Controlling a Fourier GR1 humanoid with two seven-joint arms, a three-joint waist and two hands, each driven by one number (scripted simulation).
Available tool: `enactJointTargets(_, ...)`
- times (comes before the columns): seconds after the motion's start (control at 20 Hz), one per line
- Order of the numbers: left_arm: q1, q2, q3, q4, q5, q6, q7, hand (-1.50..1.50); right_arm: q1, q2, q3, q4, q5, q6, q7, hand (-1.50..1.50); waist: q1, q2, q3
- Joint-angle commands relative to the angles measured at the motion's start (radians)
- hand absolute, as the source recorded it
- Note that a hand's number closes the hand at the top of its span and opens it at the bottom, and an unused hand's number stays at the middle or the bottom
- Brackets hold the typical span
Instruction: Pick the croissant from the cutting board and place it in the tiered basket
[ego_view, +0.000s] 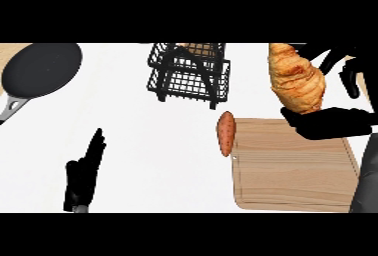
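- I see a white counter (148, 130) filling the frame, with a black pan (40, 67) at upper left.
- My right hand (328, 122), at upper right, is curled round the croissant (295, 77), holding it upright above the far edge of the cutting board (295, 170).
- The tiered basket (188, 72) sits at top centre, left of the croissant.
- A sweet potato (226, 133) lies by the board's left edge.
- My left hand (85, 170) rests at lower left, fingers straight.

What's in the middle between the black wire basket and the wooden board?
In the head view, an orange sweet potato lies between the tiered basket and the cutting board, its lower end right at the board's left edge.
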Motion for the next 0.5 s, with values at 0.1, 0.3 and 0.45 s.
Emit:
enactJointTargets(0.1,-0.008,0.009,0.011,0.027,0.002,-0.044,-0.011,0.0,-0.233,-0.024,-0.027,0.177,0.009,-0.033,0.072,1.5,0.011,0.006,-0.002)
enactJointTargets(0.3,-0.003,-0.043,-0.021,0.018,-0.04,0.01,0.017,0.0,-0.311,-0.032,-0.042,0.305,0.012,-0.086,0.06,1.5,0.013,0.006,-0.001)
enactJointTargets(0.45,-0.006,-0.005,0.032,0.052,-0.004,-0.037,-0.02,0.0,-0.401,-0.005,-0.014,0.355,0.041,-0.109,0.131,1.5,0.012,0.005,-0.002)
